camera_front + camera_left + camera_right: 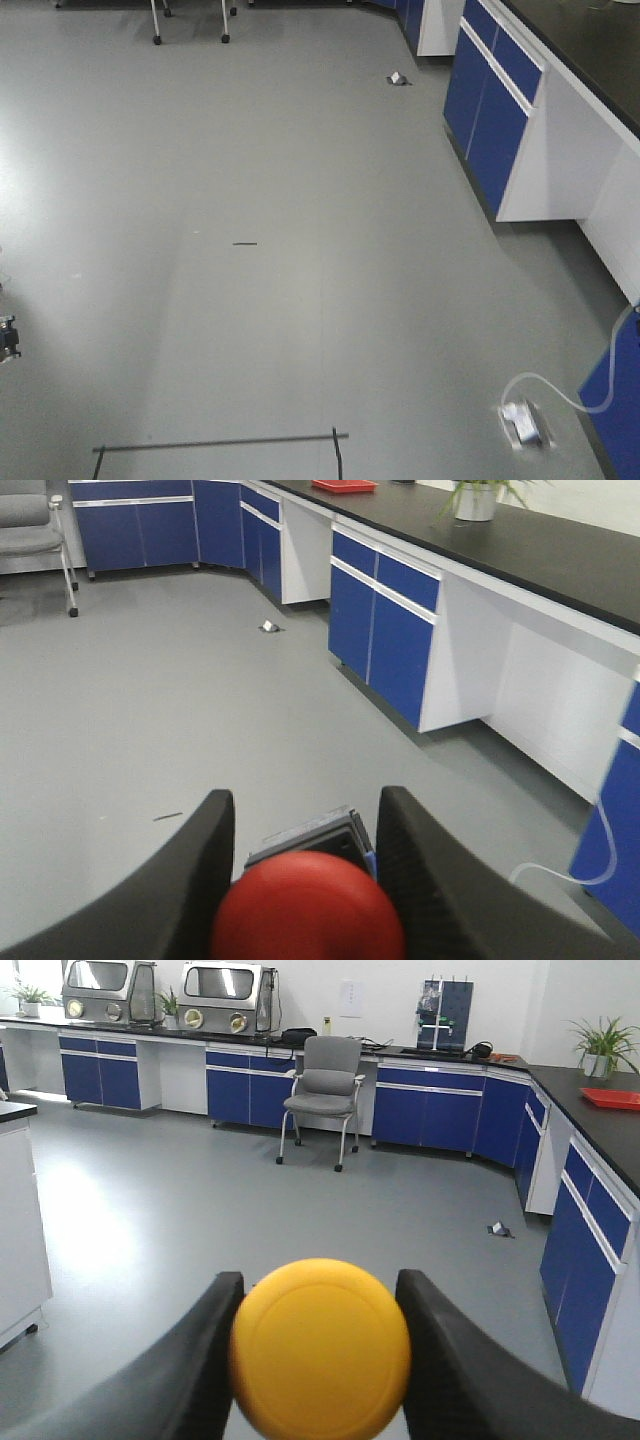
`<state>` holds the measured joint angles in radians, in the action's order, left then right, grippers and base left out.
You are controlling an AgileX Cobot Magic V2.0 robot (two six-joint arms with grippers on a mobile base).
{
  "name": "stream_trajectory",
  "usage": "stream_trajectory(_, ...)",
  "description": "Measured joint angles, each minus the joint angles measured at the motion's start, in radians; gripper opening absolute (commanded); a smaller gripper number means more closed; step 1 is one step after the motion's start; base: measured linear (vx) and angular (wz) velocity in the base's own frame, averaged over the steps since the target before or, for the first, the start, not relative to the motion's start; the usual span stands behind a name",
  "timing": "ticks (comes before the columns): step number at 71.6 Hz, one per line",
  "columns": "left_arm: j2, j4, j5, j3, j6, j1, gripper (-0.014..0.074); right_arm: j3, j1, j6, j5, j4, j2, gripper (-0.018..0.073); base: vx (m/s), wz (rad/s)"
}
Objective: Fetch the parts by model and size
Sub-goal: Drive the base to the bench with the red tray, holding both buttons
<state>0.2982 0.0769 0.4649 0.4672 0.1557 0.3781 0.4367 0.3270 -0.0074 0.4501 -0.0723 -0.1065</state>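
A: Left fingers (190,880), state?
B: Closed in on the red-capped switch (308,908); it is gripped from both sides. The cap is seen at 6 o'clock in the left wrist view, and the dark base (312,837) is seen just behind it between the fingers, held above the grey floor (150,700)
A: Right fingers (450,1360)?
B: Same. The yellow-capped switch (320,1350) is clamped between them, with the cap at 6 o'clock in the right wrist view. The base is hidden by the cap
A: Background?
B: Blue cabinets (385,630) are noted at 1 o'clock under a black counter (560,550), with a red tray (343,485) at 12. A grey chair (325,1085) is seen at 12 in the right view. In the front view a white object with a clear hose (522,420) is seen on the floor at 5 o'clock
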Motion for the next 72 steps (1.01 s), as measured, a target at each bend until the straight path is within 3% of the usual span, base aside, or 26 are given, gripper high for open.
stream_trajectory(72, 0.0, 0.0, 0.0, 0.0, 0.0, 0.0, -0.0007, 0.0, 0.0, 0.0, 0.0, 0.0, 0.0, -0.001, 0.67, 0.03)
